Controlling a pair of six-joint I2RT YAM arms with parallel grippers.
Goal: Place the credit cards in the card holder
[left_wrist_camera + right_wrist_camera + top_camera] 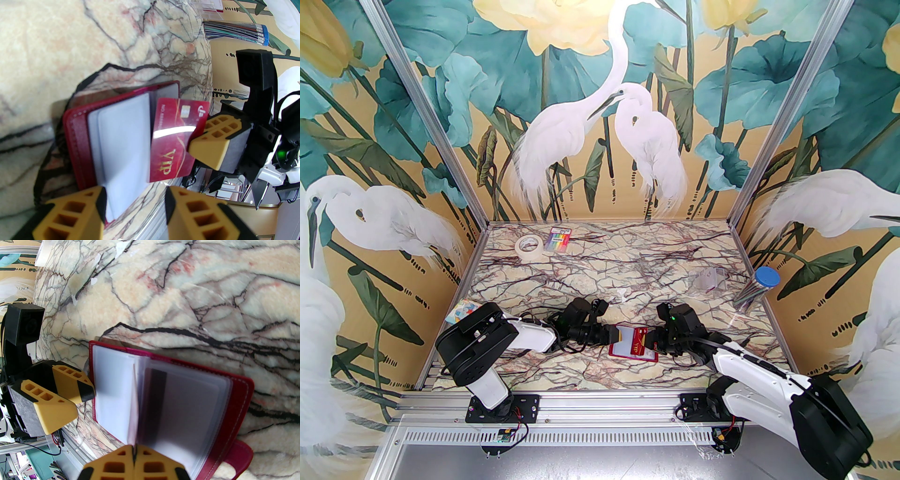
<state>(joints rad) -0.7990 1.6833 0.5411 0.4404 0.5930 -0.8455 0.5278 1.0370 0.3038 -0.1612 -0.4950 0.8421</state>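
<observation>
The dark red card holder (628,352) lies open on the marble table between my two grippers, its clear sleeves fanned out. My right gripper (656,344) is shut on a red credit card marked VIP (173,140). The card's far edge sits at the sleeves by the card holder's spine (75,140). In the right wrist view that card (134,404) shows edge-on between the shut fingers (150,465). A dark stripe (158,404) shows through one sleeve. My left gripper (136,211) is open at the card holder's left edge, with a sleeve corner lying between its fingers.
A small clear plastic case (710,281) and a tube of pencils (757,288) lie at the right. A tape roll (529,246) and a rainbow-striped packet (559,239) sit at the back. A colourful packet (464,309) lies by the left arm.
</observation>
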